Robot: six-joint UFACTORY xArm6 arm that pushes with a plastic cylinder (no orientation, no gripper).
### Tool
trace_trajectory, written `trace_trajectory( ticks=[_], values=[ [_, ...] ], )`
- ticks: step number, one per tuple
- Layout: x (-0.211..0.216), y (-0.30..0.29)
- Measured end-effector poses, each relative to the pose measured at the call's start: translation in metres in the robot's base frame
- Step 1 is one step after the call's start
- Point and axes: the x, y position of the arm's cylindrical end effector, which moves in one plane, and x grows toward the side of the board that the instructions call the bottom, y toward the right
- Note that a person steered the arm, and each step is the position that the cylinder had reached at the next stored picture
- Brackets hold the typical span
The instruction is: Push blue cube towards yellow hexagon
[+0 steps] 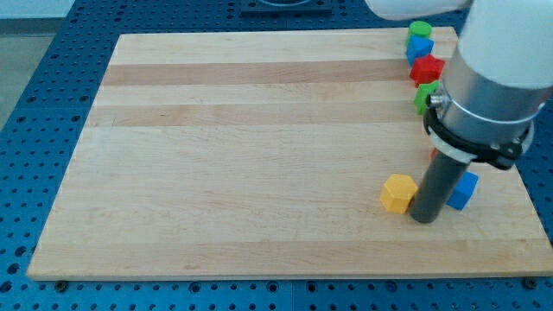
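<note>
The blue cube (464,190) lies near the view's lower right, partly hidden behind my rod. The yellow hexagon (398,193) lies just to its left on the wooden board (259,155). My tip (424,217) stands on the board between the two, touching or nearly touching the yellow hexagon's right side, with the blue cube just to the right of the rod.
Along the board's upper right edge lie a green block (420,29), a blue block (419,47), a red block (426,69) and a green block (425,96), the last partly behind the arm's body (492,78). A small red bit (434,155) shows beside the rod.
</note>
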Motion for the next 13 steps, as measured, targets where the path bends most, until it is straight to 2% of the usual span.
trace_trajectory(
  ticks=[4,5,6,7,8,11,12,13],
  values=[
    [-0.09,-0.123],
    [-0.086,-0.143],
    [-0.039,-0.144],
    [0.004,-0.129],
    [0.027,-0.089],
    [0.025,0.059],
    [0.012,0.075],
    [-0.021,0.067]
  ],
)
